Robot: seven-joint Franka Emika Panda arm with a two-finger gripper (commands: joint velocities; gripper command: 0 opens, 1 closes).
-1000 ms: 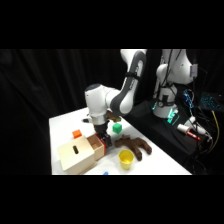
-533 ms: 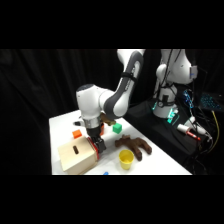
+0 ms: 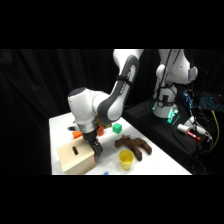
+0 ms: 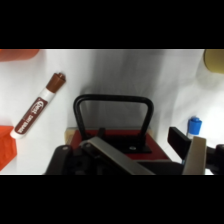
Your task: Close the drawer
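The light wooden box (image 3: 74, 159) with a slot on top stands at the table's front left. My gripper (image 3: 94, 149) is pressed low against the box's right face and covers the drawer front in the side view. Up close in the wrist view, the drawer's dark loop handle (image 4: 114, 107) rises from its red base (image 4: 116, 141), just ahead of my gripper (image 4: 150, 161). The fingers (image 4: 194, 154) stand apart with nothing held between them. How far the drawer still sticks out is hidden.
A yellow cup (image 3: 126, 159) and a brown toy (image 3: 135, 145) sit right of the box. A green block (image 3: 117, 128) and an orange block (image 3: 76, 134) lie behind. A brown marker (image 4: 39, 110) and a small blue cap (image 4: 194, 125) lie nearby. A second robot (image 3: 172, 85) stands at the right.
The arm has swung left and down towards the box. The red drawer front that stuck out from the box earlier is now covered by the gripper and closer to the box.
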